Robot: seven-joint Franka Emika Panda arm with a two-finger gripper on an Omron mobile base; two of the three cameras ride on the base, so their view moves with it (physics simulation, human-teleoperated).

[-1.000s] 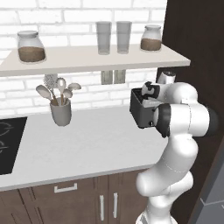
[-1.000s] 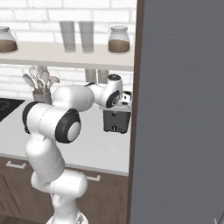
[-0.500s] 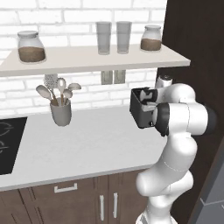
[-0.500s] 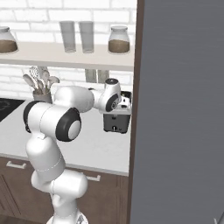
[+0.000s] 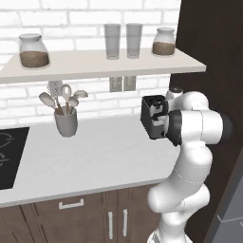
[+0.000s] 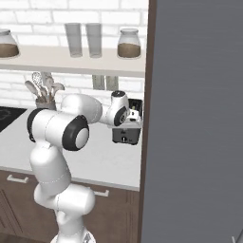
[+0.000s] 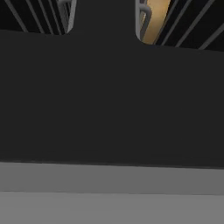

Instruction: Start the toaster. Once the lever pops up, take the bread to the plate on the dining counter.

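Observation:
The black toaster stands on the grey worktop, close to the dark tall cabinet. My gripper is down at the toaster's top, shut, with nothing visibly held. In the hand view the toaster's dark top is very near. Its wire-lined slots run along the upper edge, and golden bread sits in the right slot. My hand hides the lever. The plate and the dining counter are out of view.
A grey utensil cup stands at mid-counter and a black hob lies at the left. A shelf with jars and glasses hangs close above the toaster. A dark cabinet wall and a grey panel close off the right.
My hand has shifted a little away from the cabinet side of the toaster's top and sunk slightly. The toaster and the base have not moved.

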